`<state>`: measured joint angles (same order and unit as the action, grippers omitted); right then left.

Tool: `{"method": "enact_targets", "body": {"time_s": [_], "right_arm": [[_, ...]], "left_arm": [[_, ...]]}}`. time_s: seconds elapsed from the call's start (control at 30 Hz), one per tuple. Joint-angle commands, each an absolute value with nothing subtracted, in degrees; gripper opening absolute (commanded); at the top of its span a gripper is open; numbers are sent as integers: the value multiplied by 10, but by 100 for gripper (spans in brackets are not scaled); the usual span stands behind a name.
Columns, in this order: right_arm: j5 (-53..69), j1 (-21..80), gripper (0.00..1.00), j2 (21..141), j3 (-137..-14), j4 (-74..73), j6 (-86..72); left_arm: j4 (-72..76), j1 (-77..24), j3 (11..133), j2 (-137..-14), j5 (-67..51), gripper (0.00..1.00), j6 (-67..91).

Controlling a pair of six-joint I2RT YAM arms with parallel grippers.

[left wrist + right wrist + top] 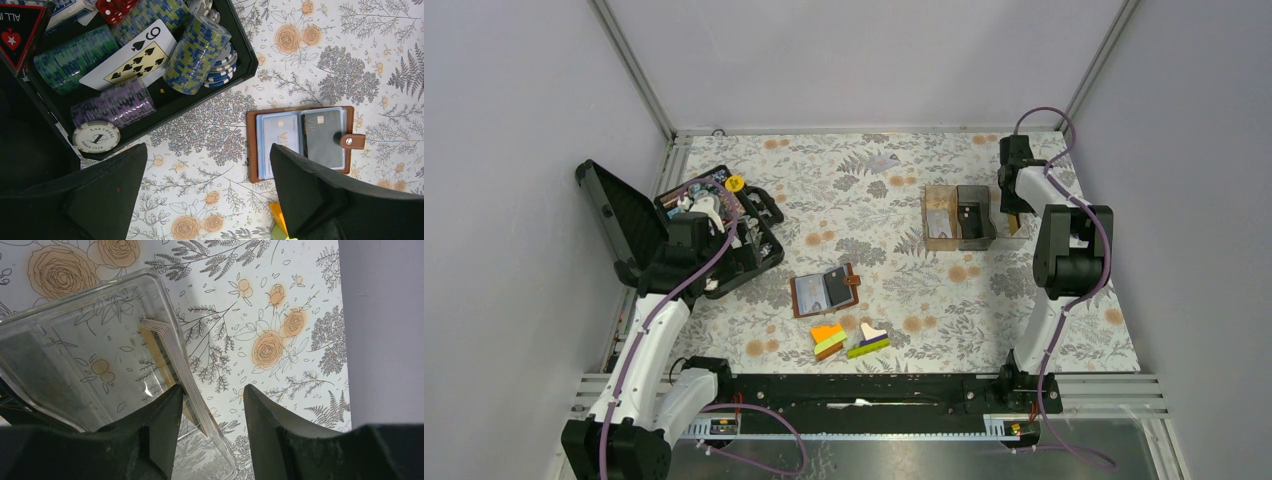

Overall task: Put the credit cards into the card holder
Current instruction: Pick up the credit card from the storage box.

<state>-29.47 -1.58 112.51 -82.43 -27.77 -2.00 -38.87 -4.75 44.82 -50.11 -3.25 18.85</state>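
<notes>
At the worktop's (1024, 320) centre the brown leather card holder (825, 292) lies open, pale-blue and dark credit cards (280, 135) in its sleeves. At its two o'clock the released right hand (211, 388) straddles a stack of cards (165, 347) standing in a clear box (75, 340); the left hand (207, 150) gapes empty.

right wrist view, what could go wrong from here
The right hand straddles both the tan card stack and the wall of the clear box, so closing could pinch that wall and drag the box along. It may also grab several tightly packed cards at once.
</notes>
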Motion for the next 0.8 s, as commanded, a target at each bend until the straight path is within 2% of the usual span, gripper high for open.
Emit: {"method": "enact_targets", "body": {"time_s": [0.0, 0.77], "right_arm": [[-322, -18, 54, 1116, -842, -274, -18], [-272, -17, 26, 1090, -842, -279, -24]], "left_arm": [[-362, -44, 449, -496, -40, 99, 185], [-362, -44, 450, -495, -40, 99, 185]]}}
